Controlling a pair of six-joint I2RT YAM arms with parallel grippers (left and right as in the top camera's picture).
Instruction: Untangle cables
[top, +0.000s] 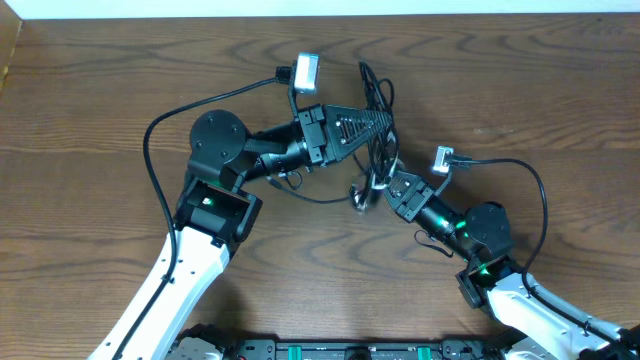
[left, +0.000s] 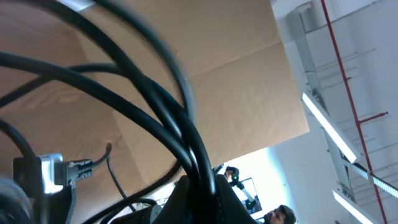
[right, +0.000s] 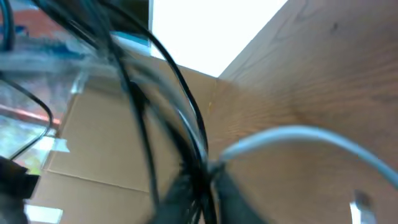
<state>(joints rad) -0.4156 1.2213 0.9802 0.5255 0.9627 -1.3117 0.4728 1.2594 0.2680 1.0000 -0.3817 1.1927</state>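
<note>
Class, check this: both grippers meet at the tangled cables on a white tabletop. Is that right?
Not quite: the tabletop is brown wood, as the overhead view shows. The left gripper and right gripper do meet at the cables.

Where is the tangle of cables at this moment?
In the overhead view, the cables are bunched near the middle of the table, between the left gripper and the right gripper.

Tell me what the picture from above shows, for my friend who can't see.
Two robot arms meet over a tangle of black cables on a brown wooden table. The left fingers and right fingers are both closed on it.
</note>
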